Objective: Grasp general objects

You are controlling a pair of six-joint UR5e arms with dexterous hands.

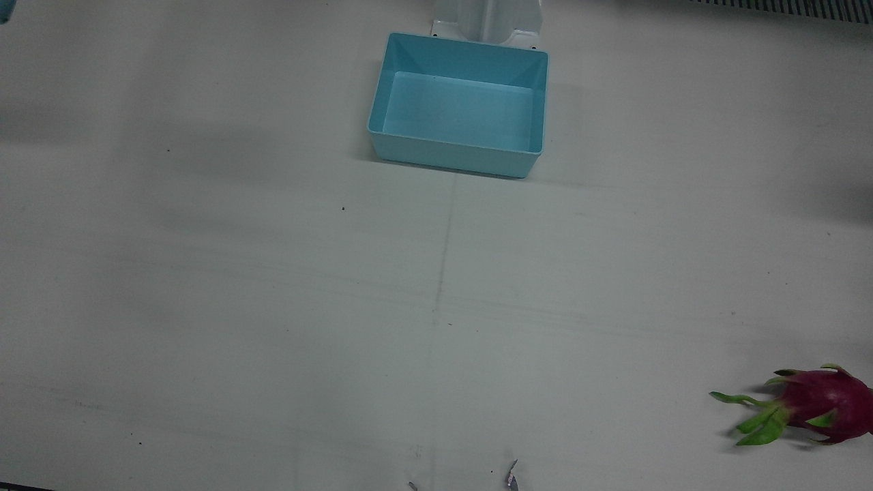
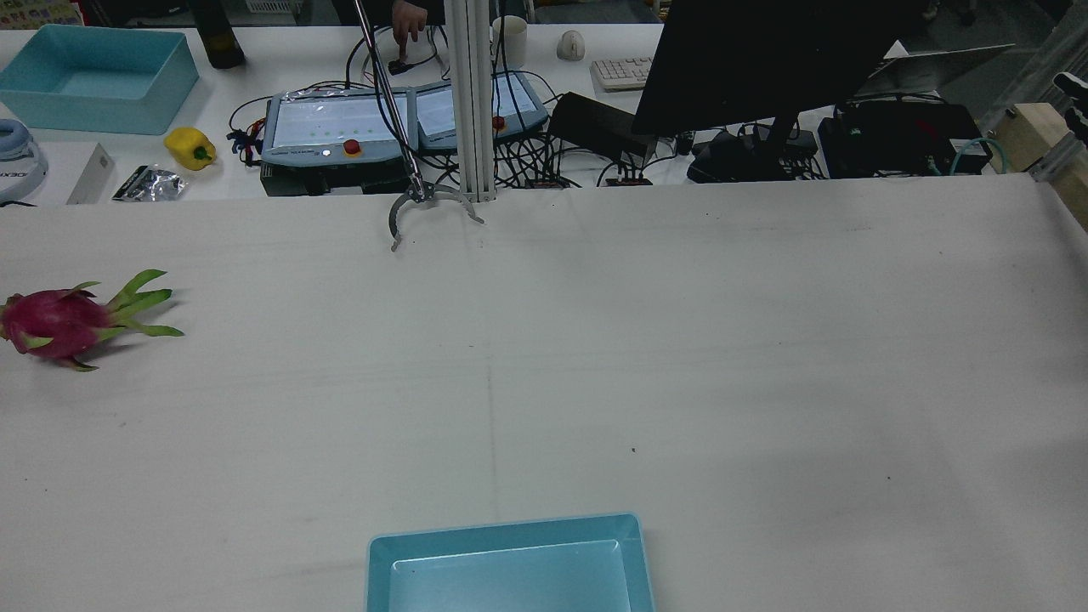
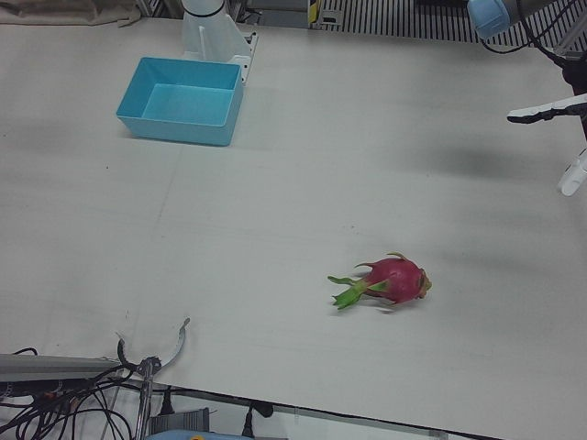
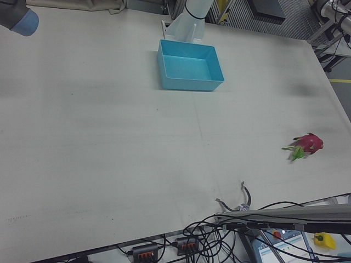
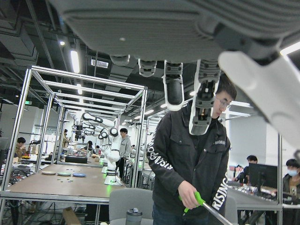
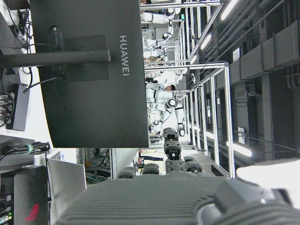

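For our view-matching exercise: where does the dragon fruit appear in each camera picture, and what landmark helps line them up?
Front view: dragon fruit, lower right edge.
Rear view: far left.
Left-front view: right of centre, low.
Right-front view: right side.
Left hand view: not in it.
Right hand view: not in it.
Shared landmark: blue bin.

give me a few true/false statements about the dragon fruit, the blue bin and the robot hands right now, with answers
1. The dragon fruit lies inside the blue bin. False: it lies on the bare table, well apart from the bin.
2. The blue bin holds nothing. True.
3. The left robot hand grips the dragon fruit. False: it hangs open above the table, away from the fruit.
4. A grabber claw rests at the table's operator edge. True.
5. The right robot hand holds nothing in the right hand view. True.
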